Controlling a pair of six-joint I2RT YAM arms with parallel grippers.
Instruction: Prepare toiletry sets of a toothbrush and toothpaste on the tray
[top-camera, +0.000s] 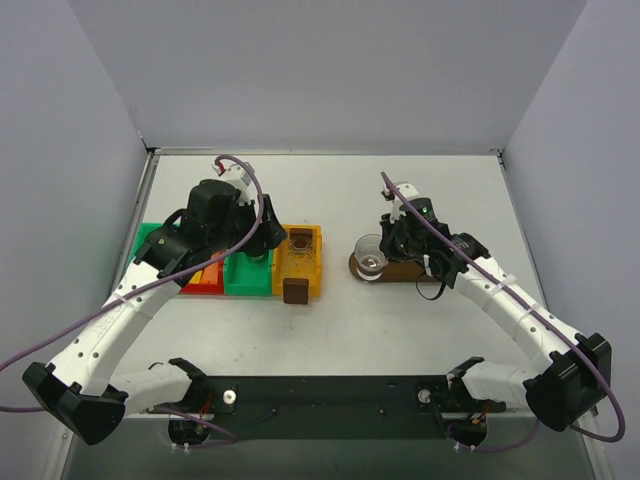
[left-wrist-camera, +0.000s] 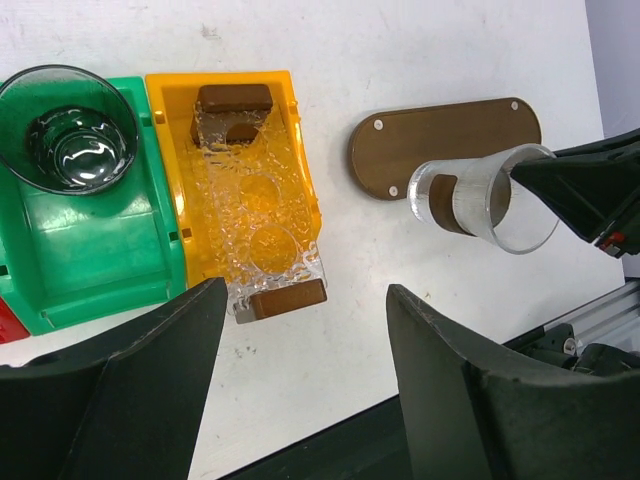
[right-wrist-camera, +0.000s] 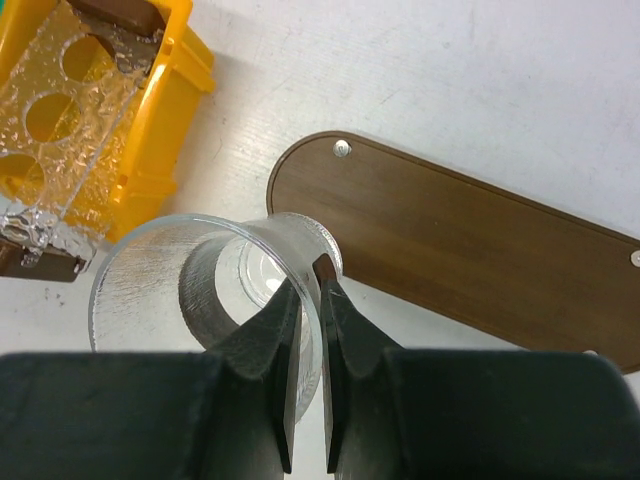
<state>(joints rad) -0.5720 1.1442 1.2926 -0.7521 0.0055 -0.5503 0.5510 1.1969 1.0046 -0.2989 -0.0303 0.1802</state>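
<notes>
The left pincer (left-wrist-camera: 305, 290) has two thick, matte black fingers (left-wrist-camera: 150, 380) standing wide apart with nothing between them. It hangs over the near ends of the bins, and its wrist view cuts the fingers off at the bottom.

The right pincer (right-wrist-camera: 308, 275) is clamped on the wall of a clear, round cup (right-wrist-camera: 150, 270), one thin finger inside and one outside. The cup's thick base is over the left end of the tray (right-wrist-camera: 450, 240), a flat dark-brown wooden board with rounded ends and pale dots. Whether the base touches the wood I cannot tell.

The tray lies on the white bench (left-wrist-camera: 400, 50), just right of the yellow bin (left-wrist-camera: 170, 130). That glossy plastic bin holds a clear, bubbly-textured rack (left-wrist-camera: 255, 210) with round holes and a brown block at each end.

Beside it, the green bin (left-wrist-camera: 90, 250) holds a second cup (left-wrist-camera: 68, 140) at its far end.

The red bin (top-camera: 205, 287) is mostly hidden under the left arm, and an orange shape (top-camera: 207, 272) in it is too covered to identify.
</notes>
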